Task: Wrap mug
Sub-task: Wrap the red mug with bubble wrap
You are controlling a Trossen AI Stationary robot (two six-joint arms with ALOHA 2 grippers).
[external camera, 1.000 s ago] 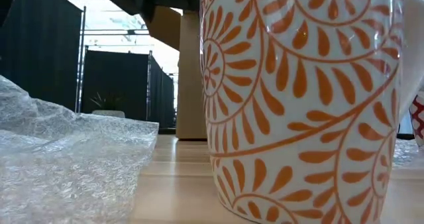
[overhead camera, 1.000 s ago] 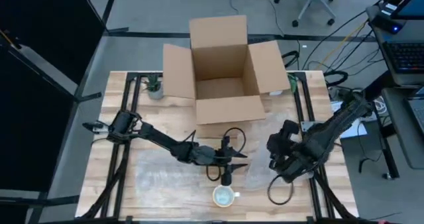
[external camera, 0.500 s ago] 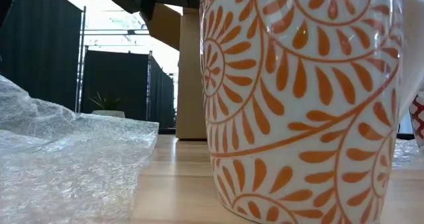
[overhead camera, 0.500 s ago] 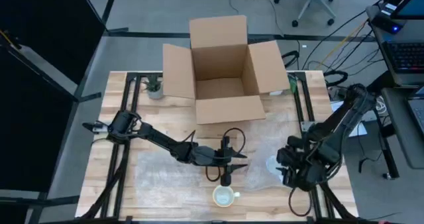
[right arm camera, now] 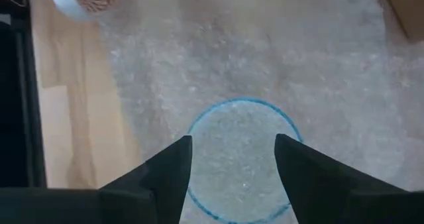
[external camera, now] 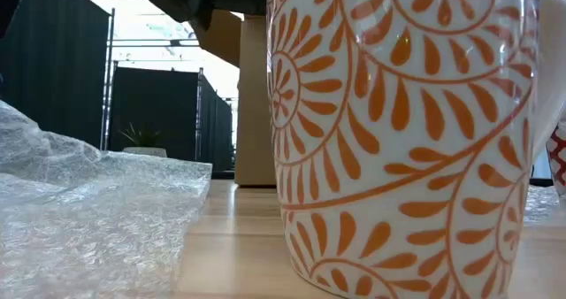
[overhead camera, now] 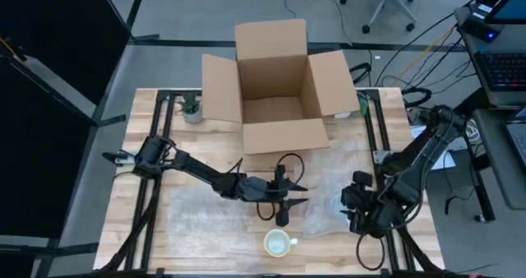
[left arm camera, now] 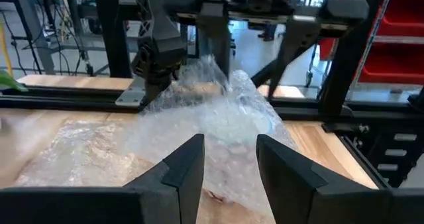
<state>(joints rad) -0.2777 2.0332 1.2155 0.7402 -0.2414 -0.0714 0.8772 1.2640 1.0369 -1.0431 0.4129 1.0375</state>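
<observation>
- Where the low view sits at the counter's near edge, we see a white mug with orange leaf-and-spiral pattern filling the picture, upright, its long axis vertical; from above, the same mug shows its open mouth facing up. We can read no brand, label or writing on it.
- Just beyond the mug we find the left gripper low over the bubble wrap, its fingers parted a moderate way with nothing between them, pointing across the sheet toward the right arm.
- To the right, the right gripper hangs over a raised mound of the wrap; its fingers stand wide apart, and below them we see a blue-rimmed round thing under the wrap. They hold nothing we can make out.
- Farther back stands an open cardboard box, flaps spread, no print that we can read.
- At the far left corner is a small potted plant.
</observation>
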